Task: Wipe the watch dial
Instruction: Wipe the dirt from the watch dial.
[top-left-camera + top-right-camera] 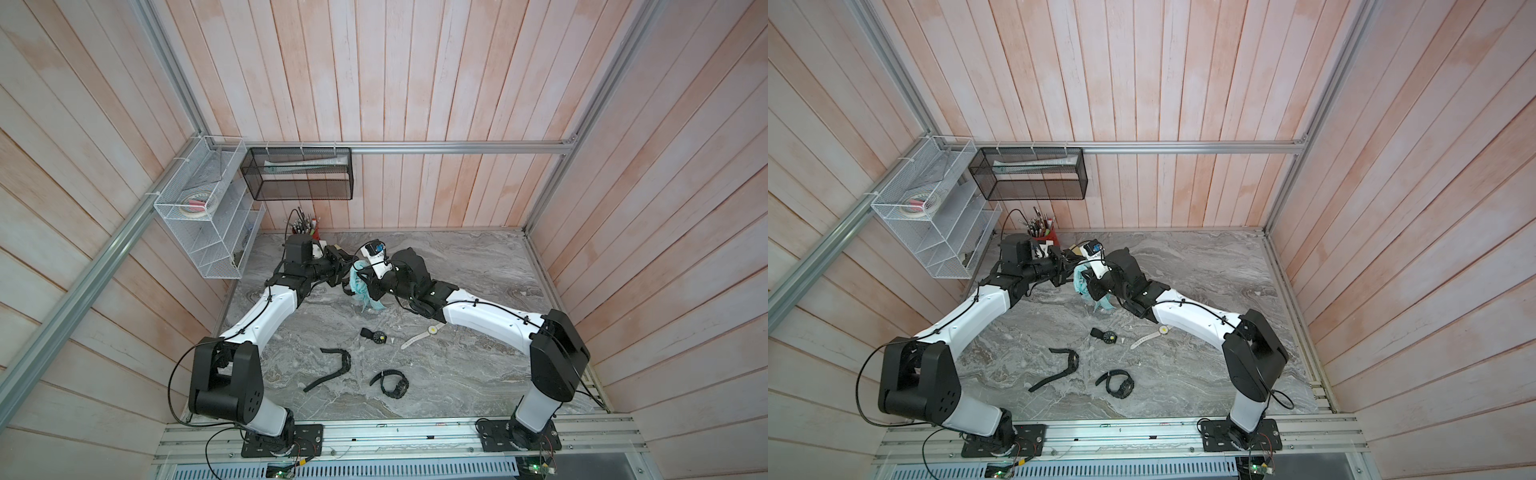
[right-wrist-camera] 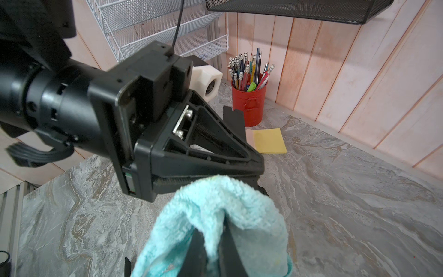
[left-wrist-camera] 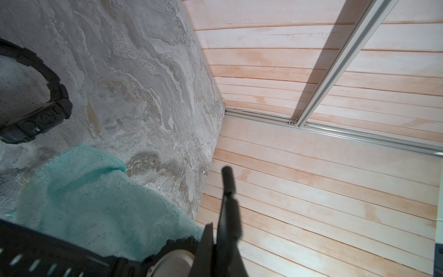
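**A:** Black comes first: a coiled black watch (image 1: 392,384) and a long-strapped watch (image 1: 332,368) are laid nearest the arm bases. A white watch (image 1: 430,331) is set just beyond them. All three are well apart from both grippers.

**B:** Where is the watch that is to be wiped?

**A:** Farther in, the left gripper (image 2: 251,165) is seen pinched narrow. A dark strap (image 3: 227,182) is seen jutting past its fingers, so a watch is judged to be held there. Its dial cannot be made out.

**B:** And the cloth?

**A:** The teal cloth (image 2: 215,203) is clamped in the closed jaws of the right gripper (image 2: 211,230) and is pressed against the underside of the left gripper.

**B:** How is the watch to be handled?

**A:** It is expected to be light, with a floppy strap and smooth glass that is easily scratched. Hold is best taken on the strap close to the case, with the face left bare. The cloth is soft and limp, so it should be kept bunched.

**B:** Beyond that?

**A:** A red pencil pot (image 2: 249,105) and yellow sticky notes (image 2: 269,141) are set by the back wall.
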`<state>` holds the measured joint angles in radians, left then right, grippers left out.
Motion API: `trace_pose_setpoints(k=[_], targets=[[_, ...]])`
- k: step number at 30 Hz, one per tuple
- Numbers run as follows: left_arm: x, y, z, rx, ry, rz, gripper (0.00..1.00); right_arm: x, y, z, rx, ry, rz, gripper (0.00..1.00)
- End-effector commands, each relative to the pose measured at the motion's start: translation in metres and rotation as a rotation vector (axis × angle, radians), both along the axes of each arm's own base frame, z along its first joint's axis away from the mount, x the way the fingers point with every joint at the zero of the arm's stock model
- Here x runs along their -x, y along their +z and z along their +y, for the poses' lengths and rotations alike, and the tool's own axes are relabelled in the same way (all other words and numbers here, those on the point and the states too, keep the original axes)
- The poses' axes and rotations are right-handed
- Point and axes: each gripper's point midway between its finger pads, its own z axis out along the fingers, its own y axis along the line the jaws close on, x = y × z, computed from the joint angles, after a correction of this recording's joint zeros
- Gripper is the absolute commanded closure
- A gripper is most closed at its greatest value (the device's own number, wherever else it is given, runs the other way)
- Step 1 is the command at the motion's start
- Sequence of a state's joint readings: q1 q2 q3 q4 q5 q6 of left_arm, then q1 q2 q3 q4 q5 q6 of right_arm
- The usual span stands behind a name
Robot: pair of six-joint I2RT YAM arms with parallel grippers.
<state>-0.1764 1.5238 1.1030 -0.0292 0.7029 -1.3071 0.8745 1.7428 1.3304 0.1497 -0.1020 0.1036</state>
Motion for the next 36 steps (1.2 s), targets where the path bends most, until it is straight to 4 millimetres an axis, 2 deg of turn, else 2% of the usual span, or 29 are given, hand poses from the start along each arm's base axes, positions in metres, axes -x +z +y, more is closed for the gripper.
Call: trace_pose_setpoints(k=[1,8,12,16,22,25,30,36], targets=[[0.009,0.043,-0.017,0.084,-0.104,-0.106,0.96,-0.001,-0.045,-0.010,0.128,-0.024,0.070,1.00],[0.012,0.045,-0.016,0.090,-0.110,-0.109,0.97,-0.028,-0.048,-0.035,0.141,-0.157,0.087,1.00],[0.012,0.041,-0.017,0.089,-0.114,-0.101,0.97,-0.027,-0.032,-0.027,0.094,-0.118,0.056,1.00],[0.012,0.037,-0.017,0.086,-0.111,-0.095,0.97,-0.016,-0.014,-0.023,0.026,-0.070,0.011,1.00],[0.010,0.034,-0.019,0.089,-0.111,-0.091,0.97,0.002,-0.003,-0.015,-0.003,0.006,-0.016,1.00],[0.011,0.031,-0.022,0.085,-0.120,-0.085,0.97,0.009,0.009,-0.007,-0.034,0.035,-0.044,1.00],[0.014,0.025,-0.025,0.078,-0.126,-0.074,0.97,0.002,0.020,-0.002,-0.040,0.016,-0.061,1.00],[0.018,0.020,-0.029,0.072,-0.139,-0.063,0.97,-0.019,0.021,-0.016,-0.054,-0.110,-0.054,1.00]])
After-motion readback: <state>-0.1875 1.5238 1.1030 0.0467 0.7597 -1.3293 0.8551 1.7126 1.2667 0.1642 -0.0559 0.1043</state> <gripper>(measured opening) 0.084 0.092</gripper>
